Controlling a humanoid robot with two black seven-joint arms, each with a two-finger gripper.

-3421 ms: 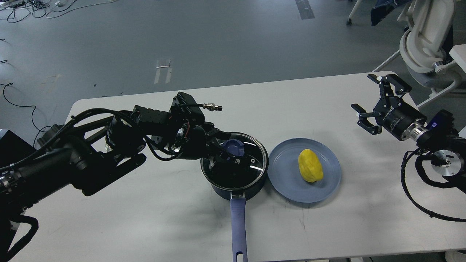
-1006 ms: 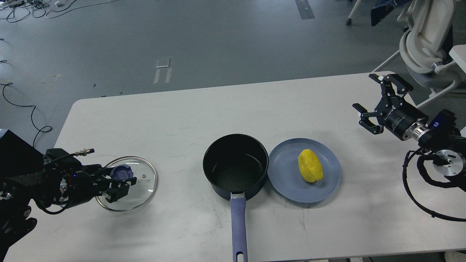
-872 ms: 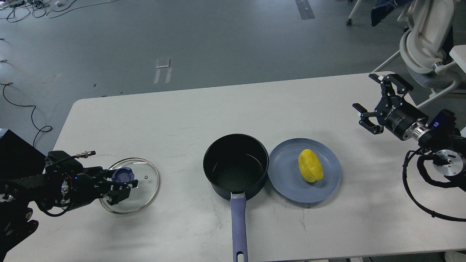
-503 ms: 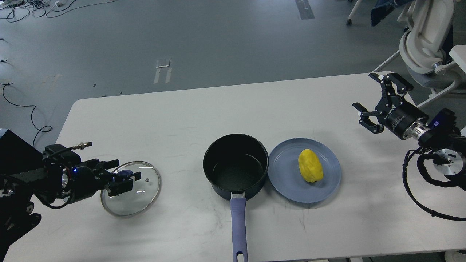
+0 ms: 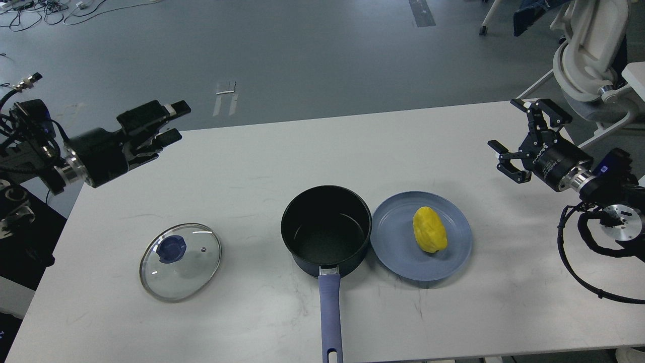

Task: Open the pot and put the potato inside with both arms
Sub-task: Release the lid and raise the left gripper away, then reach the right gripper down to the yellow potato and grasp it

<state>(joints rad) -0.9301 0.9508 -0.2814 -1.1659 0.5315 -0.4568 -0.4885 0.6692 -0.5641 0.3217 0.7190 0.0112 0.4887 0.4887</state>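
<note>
On the white table [image 5: 262, 151], in the head view, the dark navy round saucepan [image 5: 326, 229] stands uncovered, black inside, its long blue-purple handle [image 5: 330, 315] pointing toward the near edge. Just right of it, touching its rim, lies a flat blue plate [image 5: 443, 262] carrying the small bright yellow potato [image 5: 430, 229]. The round glass lid with a blue knob [image 5: 180, 261] rests flat on the table, well to the left of the pot. The left gripper [image 5: 171, 123] hangs above the table's far left corner, holding nothing, its fingers fully open. The right gripper [image 5: 521, 133] hovers over the far right edge, fingers spread wide and empty.
</note>
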